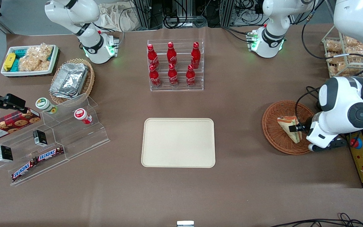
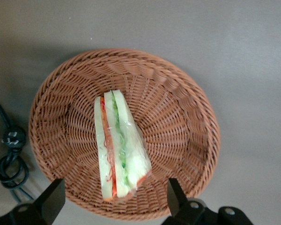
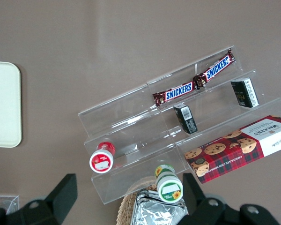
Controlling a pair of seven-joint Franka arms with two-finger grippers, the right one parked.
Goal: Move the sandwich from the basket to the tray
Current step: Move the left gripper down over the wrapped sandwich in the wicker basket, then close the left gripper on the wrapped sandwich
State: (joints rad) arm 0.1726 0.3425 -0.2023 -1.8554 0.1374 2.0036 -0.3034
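Brown table (image 1: 238, 132), end effector (image 2: 114, 199) spread above sandwich (image 2: 119, 150)

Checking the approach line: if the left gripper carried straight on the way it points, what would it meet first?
Probably the sandwich: the open gripper points down into the basket, fingers either side of the wedge's wider end. How high above it it hangs is unclear.

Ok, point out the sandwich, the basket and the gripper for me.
sandwich (image 2: 119, 145), left wrist view, on its wrapped bread face.
basket (image 2: 187, 126), left wrist view, on its woven wall.
gripper (image 2: 113, 199), left wrist view, between its open fingertips, above the basket.
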